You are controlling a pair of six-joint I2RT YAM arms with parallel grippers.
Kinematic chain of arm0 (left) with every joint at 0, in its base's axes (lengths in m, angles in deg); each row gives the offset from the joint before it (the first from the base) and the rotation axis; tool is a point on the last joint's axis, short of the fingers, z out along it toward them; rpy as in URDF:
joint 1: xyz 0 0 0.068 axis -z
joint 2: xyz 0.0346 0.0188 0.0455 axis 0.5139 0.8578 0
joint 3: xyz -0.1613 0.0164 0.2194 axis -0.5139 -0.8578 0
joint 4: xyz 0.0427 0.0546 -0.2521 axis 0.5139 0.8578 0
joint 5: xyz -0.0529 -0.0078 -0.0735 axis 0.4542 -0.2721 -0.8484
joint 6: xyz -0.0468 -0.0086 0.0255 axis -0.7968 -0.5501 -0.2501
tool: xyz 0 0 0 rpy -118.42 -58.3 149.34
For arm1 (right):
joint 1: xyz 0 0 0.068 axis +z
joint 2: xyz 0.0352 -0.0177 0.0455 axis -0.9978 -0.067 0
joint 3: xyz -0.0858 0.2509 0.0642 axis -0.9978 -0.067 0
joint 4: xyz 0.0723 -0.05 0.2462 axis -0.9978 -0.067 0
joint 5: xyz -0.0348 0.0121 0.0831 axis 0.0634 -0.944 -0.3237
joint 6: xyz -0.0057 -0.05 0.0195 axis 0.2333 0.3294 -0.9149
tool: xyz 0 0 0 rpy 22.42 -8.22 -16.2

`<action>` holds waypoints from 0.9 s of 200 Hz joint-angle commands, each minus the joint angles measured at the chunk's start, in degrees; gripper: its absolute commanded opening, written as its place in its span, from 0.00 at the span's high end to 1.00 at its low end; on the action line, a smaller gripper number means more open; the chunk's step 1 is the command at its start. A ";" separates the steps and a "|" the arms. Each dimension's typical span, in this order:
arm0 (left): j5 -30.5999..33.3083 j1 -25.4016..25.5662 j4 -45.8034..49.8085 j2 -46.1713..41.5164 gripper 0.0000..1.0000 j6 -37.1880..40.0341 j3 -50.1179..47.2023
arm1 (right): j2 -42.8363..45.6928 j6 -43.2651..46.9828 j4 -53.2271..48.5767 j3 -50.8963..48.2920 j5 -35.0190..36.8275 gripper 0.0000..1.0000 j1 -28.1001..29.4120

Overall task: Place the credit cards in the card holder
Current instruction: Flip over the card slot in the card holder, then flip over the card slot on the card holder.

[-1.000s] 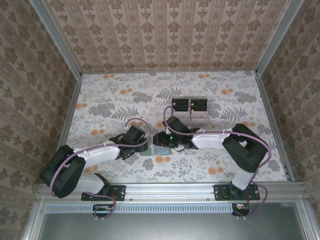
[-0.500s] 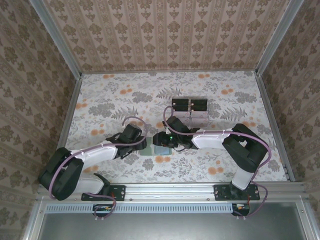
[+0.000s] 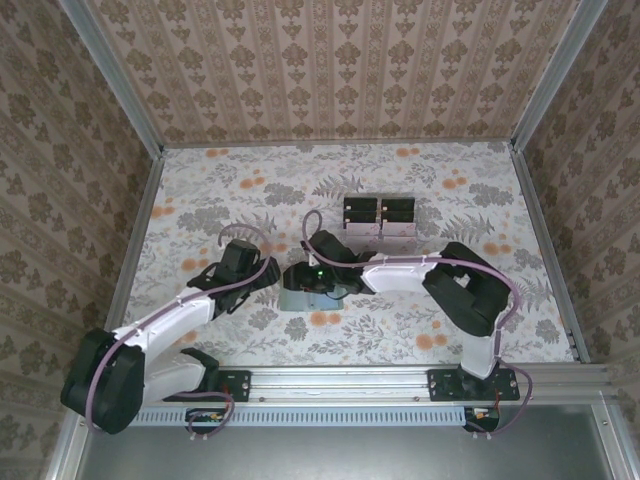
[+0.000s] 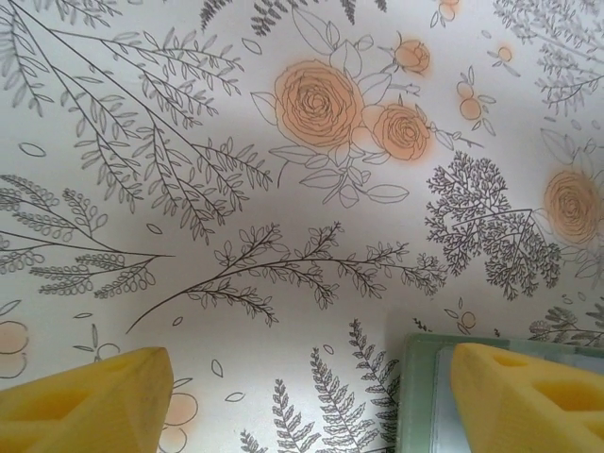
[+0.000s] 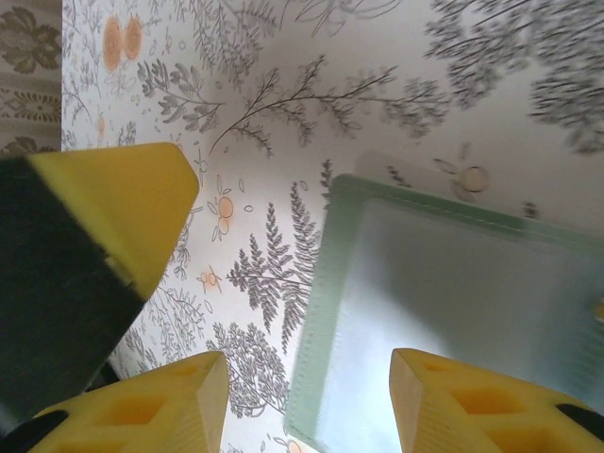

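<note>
Hovering over the floral table [image 3: 200, 200], the right gripper [image 5: 307, 377], fingers apart, sits above the card holder [image 5: 319, 283], a pale credit card [image 5: 453, 302] on its face. The left gripper [image 4: 311, 368], empty and apart, is near its corner. Judgement: pin holder, slide card in squarely.

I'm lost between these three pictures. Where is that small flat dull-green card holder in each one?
Top external: the small flat dull-green card holder lies front-centre on the flowered table cover.
Left wrist: its corner enters at the bottom edge, right of middle.
Right wrist: it is in the lower right, large, a green rim around a pale face.
Shared landmark: the grey fern-and-orange-flower print of the table cover, directly beside the holder in all three.
</note>
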 commanded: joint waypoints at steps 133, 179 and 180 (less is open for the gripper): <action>-2.12 8.78 0.85 1.49 0.18 1.32 1.05 | 15.86 9.30 -19.75 -5.00 10.89 0.49 -4.24; 6.74 16.62 4.75 7.88 0.18 0.97 3.83 | 12.72 10.43 -20.23 -4.10 11.22 0.50 -4.51; 6.83 16.66 4.69 8.07 0.18 0.94 3.83 | 12.65 10.42 -20.21 -4.09 11.18 0.50 -4.51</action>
